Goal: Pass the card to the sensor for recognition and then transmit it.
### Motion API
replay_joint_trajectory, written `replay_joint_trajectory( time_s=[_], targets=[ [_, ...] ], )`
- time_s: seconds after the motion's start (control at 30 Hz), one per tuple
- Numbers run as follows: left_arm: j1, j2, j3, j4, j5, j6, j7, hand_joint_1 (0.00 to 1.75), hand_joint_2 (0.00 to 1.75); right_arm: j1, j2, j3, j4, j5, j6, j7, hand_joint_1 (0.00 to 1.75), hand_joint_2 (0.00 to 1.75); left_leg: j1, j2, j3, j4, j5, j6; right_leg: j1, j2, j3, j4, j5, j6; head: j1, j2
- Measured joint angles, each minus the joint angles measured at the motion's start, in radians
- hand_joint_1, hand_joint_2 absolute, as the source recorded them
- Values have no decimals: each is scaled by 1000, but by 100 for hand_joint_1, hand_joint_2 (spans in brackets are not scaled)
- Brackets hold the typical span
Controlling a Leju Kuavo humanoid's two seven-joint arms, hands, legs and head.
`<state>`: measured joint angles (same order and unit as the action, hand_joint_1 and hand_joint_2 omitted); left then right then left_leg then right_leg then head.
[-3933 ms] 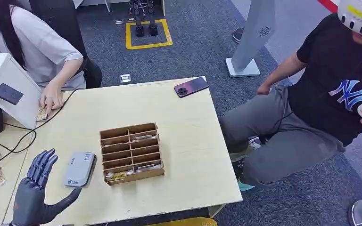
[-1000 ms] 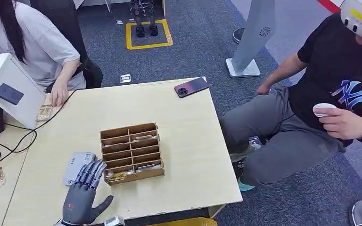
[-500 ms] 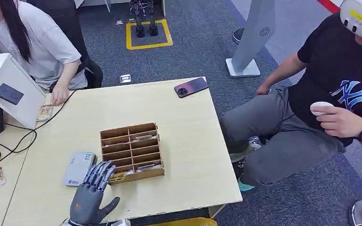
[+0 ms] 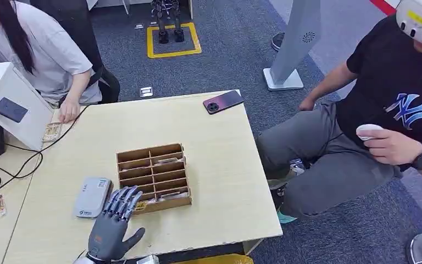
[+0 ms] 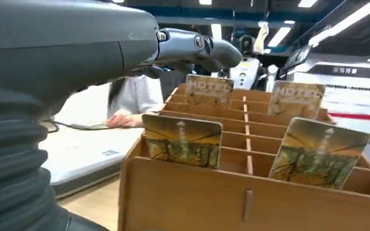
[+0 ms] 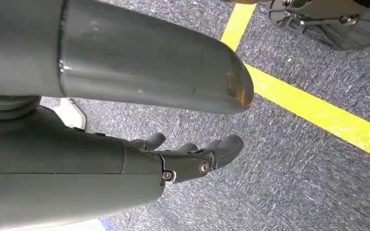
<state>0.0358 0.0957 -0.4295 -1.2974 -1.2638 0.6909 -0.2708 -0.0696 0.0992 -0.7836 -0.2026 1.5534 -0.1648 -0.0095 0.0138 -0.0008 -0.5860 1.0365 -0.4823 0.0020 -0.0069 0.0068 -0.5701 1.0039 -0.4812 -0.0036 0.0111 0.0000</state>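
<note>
The wooden table is seen from above in the head view, with a person seated at its ten o'clock corner and another off its three o'clock edge. At its centre stands a slotted wooden card rack, evidently set there so that each card is kept upright and can be pinched by its top edge. At nine o'clock of the rack a grey card reader lies flat, probably placed close by so that a lifted card needs only a short sweep to be read. A dark phone lies at one o'clock of the rack, near the far edge.

The left hand is held at seven o'clock of the rack, fingers spread and empty, tips just above the nearest row; it is judged to be poised for a grasp. The right hand is hung over the carpet, fingers loosely extended and nothing held.

The hotel key card to be passed is stood in the nearest row of the rack, at its seven o'clock corner, directly below the left fingertips, untouched as far as can be told. A second card is leaned in the neighbouring compartment.
</note>
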Motion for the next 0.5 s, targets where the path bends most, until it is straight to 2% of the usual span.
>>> replay_joint_trajectory(
  time_s=[0.5],
  targets=[
    [-23, -12, 0, 31, 24, 0, -10, 0, 175, 0, 4, 0, 0, 2, 0, 0, 0, 0, 0, 0, 0, 0, 0, 0, 0, 0, 0, 0, 0, 0, 0, 0]
  ],
)
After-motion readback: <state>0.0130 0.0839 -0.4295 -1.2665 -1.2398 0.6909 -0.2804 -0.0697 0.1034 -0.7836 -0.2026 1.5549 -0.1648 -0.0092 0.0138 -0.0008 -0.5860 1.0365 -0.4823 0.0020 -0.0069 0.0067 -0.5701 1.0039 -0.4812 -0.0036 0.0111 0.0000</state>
